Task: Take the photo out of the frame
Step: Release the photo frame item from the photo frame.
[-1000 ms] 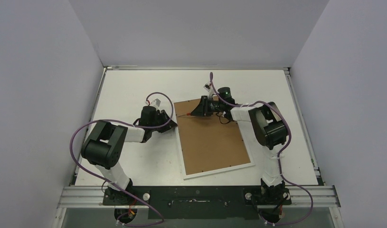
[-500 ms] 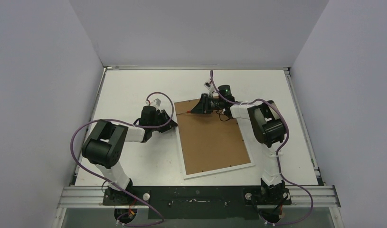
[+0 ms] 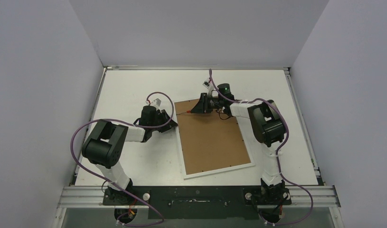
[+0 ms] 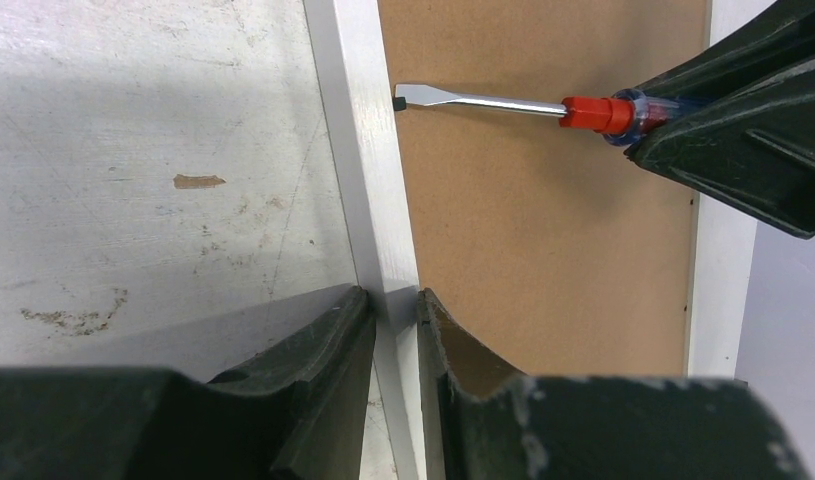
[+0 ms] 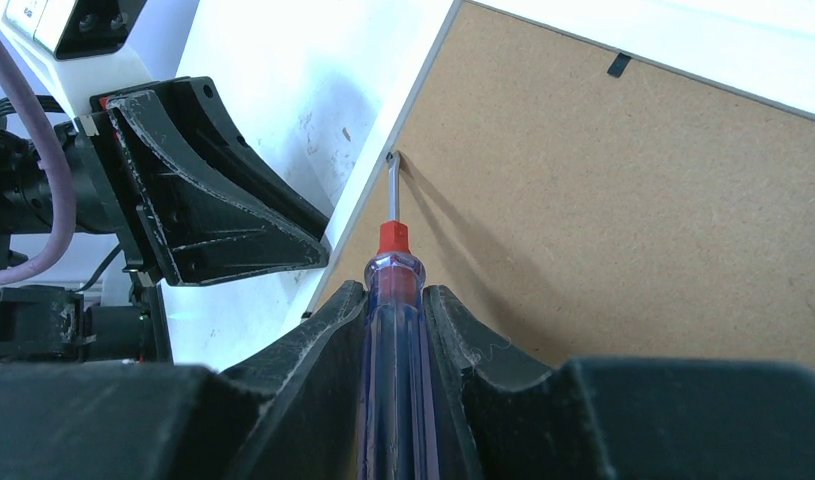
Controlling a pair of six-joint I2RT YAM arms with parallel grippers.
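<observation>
The frame [image 3: 211,137] lies face down on the table, brown fibreboard back up with narrow white border strips. The photo is hidden under the backing. My left gripper [image 3: 174,118] is shut on the frame's left border strip [image 4: 378,230], one finger on each side of it. My right gripper [image 3: 201,108] is shut on a red-and-blue screwdriver [image 5: 395,330]. The screwdriver's flat tip [image 4: 405,97] touches a small black tab at the backing's left edge, by the border [image 5: 391,160]. Another black tab [image 5: 617,65] shows on the far edge.
The white table [image 3: 134,90] is walled by grey panels at left, back and right. My left gripper body [image 5: 203,190] sits close beside the screwdriver tip. A small brown chip [image 4: 198,181] lies on the table left of the frame.
The right arm has shifted slightly away from me near the frame's top edge. The frame and the left arm have not visibly moved.
</observation>
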